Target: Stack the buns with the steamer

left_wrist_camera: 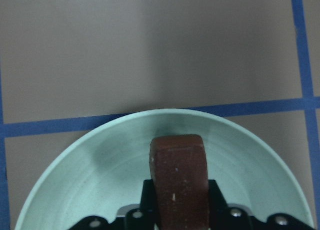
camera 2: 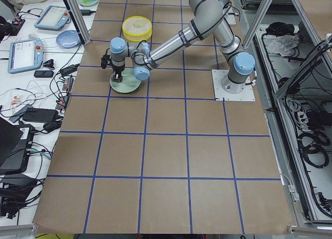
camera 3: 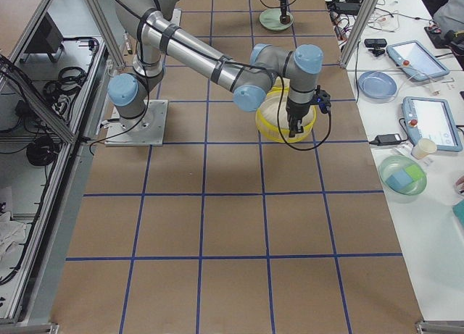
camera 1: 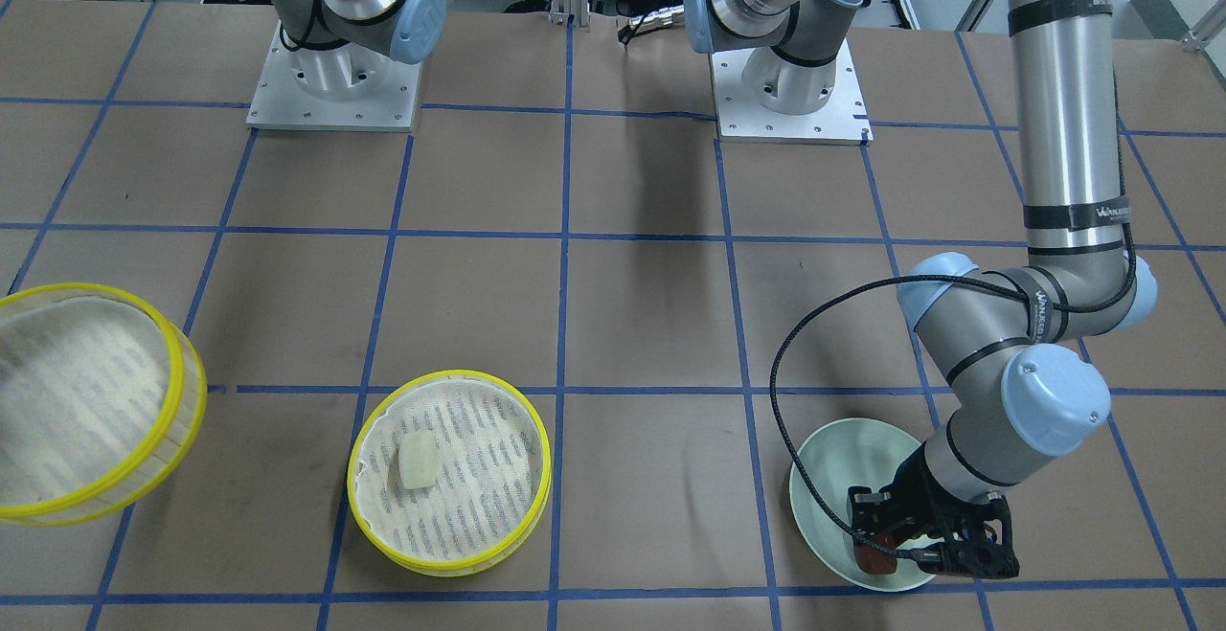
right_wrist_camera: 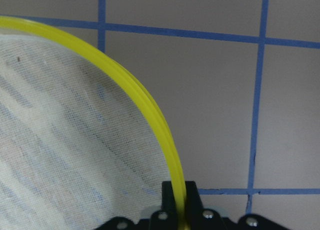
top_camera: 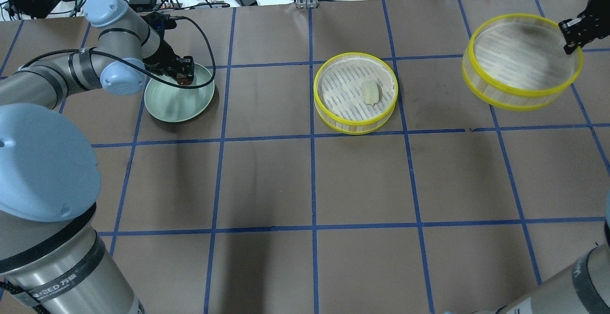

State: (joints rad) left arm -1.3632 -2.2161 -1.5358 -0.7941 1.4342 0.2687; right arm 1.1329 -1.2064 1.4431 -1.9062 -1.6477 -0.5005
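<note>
Front view: the cream-white rounded bun (camera 1: 418, 461) lies inside the yellow-rimmed, cloth-lined steamer tray (camera 1: 450, 566) on the table; judged done

Left wrist view: the left gripper (left_wrist_camera: 179, 202) is closing on the dark reddish-brown oblong bun (left_wrist_camera: 177, 160) over the pale green round plate (left_wrist_camera: 100, 165); transfer outstanding

Overhead: the right gripper (top_camera: 572, 35) pinches the rim of a second yellow-rimmed steamer tray (top_camera: 519, 56), held tilted; stacking outstanding

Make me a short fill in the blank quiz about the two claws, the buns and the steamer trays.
1. The left claw is closing on the reddish-brown bun, over a plate coloured pale ____.
2. The right claw holds the empty steamer tray by its yellow ____.
3. The other steamer tray contains exactly ____ bun, the cream-white bun.
Missing words: green; rim; one.
</note>
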